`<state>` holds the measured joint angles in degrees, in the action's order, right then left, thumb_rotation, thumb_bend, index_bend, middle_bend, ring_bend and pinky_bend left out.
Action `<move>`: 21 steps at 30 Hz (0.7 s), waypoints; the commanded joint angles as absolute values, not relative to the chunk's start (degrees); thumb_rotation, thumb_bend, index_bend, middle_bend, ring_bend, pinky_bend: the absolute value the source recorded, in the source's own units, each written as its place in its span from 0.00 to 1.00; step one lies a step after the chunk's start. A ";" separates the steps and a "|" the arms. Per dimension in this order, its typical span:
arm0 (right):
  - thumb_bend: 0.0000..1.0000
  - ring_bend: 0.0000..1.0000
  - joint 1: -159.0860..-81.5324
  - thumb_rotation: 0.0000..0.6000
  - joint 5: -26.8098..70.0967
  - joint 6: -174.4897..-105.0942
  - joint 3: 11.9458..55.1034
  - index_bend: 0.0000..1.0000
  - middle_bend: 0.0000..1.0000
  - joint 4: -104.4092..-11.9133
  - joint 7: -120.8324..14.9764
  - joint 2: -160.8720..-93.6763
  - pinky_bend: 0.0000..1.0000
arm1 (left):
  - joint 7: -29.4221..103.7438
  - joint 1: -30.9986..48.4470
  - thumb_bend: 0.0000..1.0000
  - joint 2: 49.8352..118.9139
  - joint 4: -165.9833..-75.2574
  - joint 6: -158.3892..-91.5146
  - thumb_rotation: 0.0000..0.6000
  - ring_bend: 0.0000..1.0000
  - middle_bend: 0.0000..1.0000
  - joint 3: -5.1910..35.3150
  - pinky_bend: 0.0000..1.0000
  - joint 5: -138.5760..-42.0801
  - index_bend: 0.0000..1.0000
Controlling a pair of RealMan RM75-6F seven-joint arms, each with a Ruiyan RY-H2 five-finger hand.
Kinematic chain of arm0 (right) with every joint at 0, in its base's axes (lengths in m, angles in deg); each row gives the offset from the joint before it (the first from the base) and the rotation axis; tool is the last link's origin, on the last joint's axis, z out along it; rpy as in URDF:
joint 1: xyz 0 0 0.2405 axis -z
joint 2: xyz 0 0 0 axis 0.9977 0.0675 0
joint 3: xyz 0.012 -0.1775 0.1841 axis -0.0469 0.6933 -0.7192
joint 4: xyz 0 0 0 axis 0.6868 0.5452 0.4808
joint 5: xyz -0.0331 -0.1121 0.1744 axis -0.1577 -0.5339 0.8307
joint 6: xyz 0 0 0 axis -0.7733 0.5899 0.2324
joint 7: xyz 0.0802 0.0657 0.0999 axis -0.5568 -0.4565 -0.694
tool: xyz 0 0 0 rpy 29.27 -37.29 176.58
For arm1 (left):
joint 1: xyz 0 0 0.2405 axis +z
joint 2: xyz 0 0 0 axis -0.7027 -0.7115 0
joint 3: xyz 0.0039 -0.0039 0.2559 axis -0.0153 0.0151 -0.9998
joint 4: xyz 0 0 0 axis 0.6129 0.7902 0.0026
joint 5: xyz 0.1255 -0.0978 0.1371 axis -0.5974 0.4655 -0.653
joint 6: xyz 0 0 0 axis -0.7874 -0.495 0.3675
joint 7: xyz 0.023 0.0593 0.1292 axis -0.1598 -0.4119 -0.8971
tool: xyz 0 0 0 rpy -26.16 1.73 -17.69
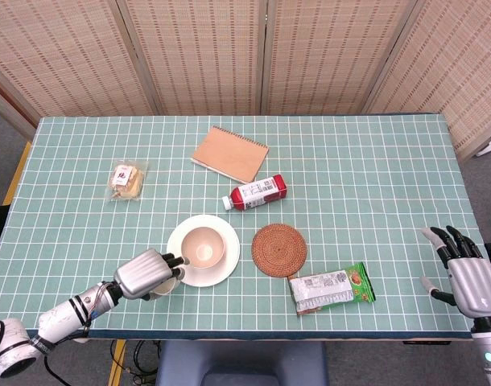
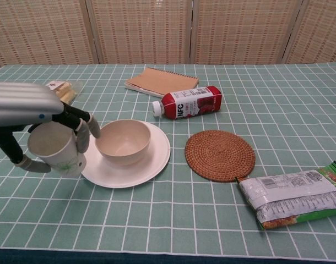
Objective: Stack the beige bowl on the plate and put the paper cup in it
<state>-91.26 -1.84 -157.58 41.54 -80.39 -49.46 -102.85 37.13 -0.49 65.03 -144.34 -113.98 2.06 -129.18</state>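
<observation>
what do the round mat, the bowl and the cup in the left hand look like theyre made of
Round mat: probably woven rattan or similar fibre, brown, with coiled concentric ridges. Bowl: smooth matte beige, likely ceramic or melamine; the look cannot settle which. Cup, held by the left hand: paper by its thin rolled rim and printed white wall.

Beige bowl (image 2: 123, 141) on white plate (image 2: 151, 163); white paper cup (image 2: 57, 148) with green print; teal, white-gridded tablecloth (image 2: 278, 110); red bottle (image 2: 190, 102), white cap at nine o'clock; brown woven coaster (image 2: 220, 155); tan notebook (image 2: 162, 81); green-white snack packet (image 2: 292, 197)
</observation>
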 commanded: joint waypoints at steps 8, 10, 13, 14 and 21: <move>0.23 0.04 -91.22 1.00 -1.98 -157.79 41.52 0.12 0.12 -80.46 -49.46 -102.68 0.12 | 43.17 -4.53 0.22 62.94 -144.83 -109.83 1.00 0.35 0.24 7.37 0.69 -122.57 0.36; 0.23 0.04 -91.25 1.00 -2.00 -157.74 41.53 0.12 0.12 -80.49 -49.46 -102.70 0.12 | 43.29 -5.56 0.22 63.69 -144.40 -107.99 1.00 0.35 0.24 7.96 0.69 -121.46 0.36; 0.23 0.04 -91.31 1.00 -2.01 -157.65 41.53 0.12 0.12 -80.53 -49.43 -102.68 0.12 | 42.61 -6.97 0.22 65.20 -143.52 -105.55 1.00 0.35 0.24 8.80 0.69 -119.83 0.36; 0.23 0.04 -91.33 1.00 -2.00 -157.64 41.52 0.12 0.12 -80.55 -49.39 -102.66 0.12 | 42.30 -7.38 0.22 65.75 -143.19 -104.92 1.00 0.35 0.24 9.10 0.69 -119.31 0.35; 0.23 0.04 -91.35 1.00 -1.83 -157.60 41.45 0.12 0.12 -80.70 -49.34 -102.43 0.12 | 40.31 -10.47 0.22 70.12 -140.28 -100.63 1.00 0.34 0.24 11.63 0.69 -114.59 0.35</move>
